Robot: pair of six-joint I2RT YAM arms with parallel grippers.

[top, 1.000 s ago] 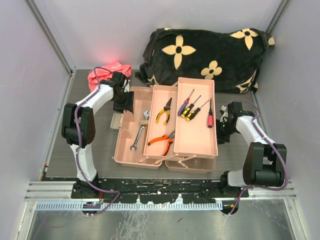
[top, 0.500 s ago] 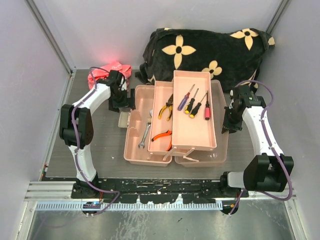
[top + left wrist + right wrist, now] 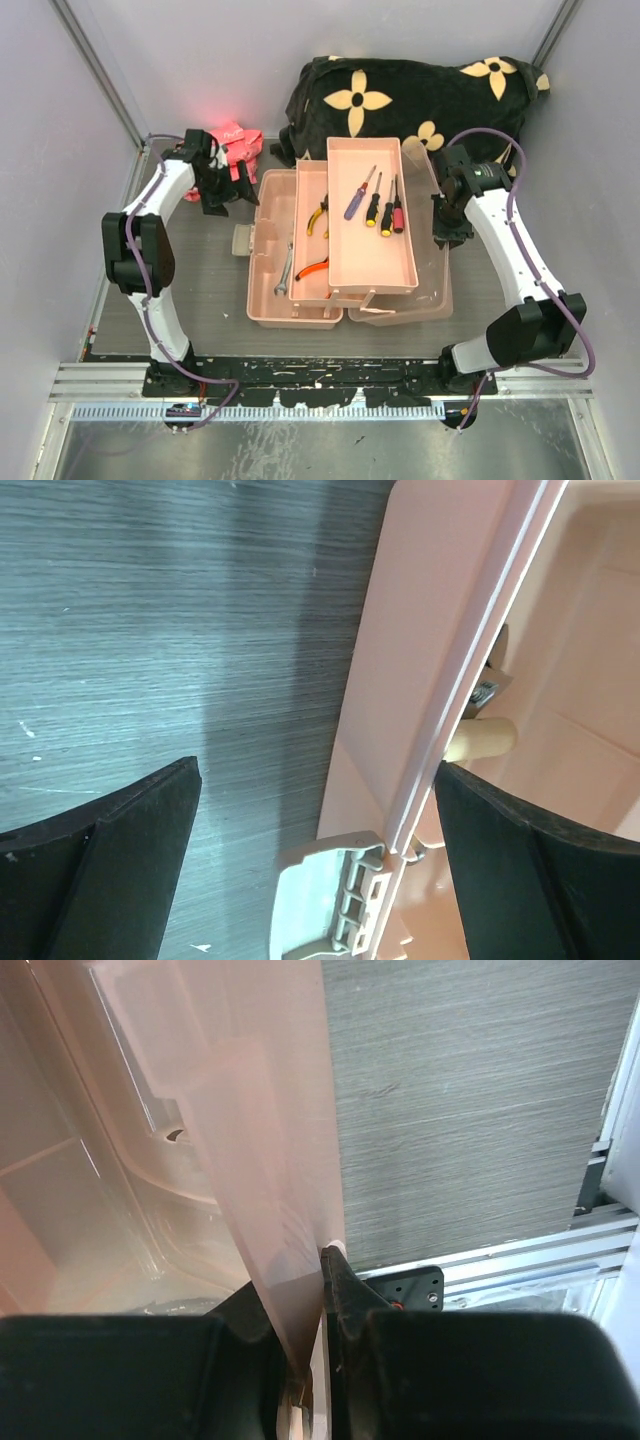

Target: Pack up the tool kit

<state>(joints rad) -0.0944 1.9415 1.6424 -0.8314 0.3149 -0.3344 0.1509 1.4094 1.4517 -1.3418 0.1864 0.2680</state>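
toolbox mid-worktop, long axis near-far, 2 trays tiered over it, screwdrivers on top | R tool pinching box's R wall, mid-length | L tool spread wide, holding 0, just off far-L corner; box lies to its R | R arm nearer

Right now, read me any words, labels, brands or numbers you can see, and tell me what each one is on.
Nothing here is legible.
On the pink bag: a dark scribble, too small to read.
On a tool inside the toolbox: a small tag, blurred and unreadable.
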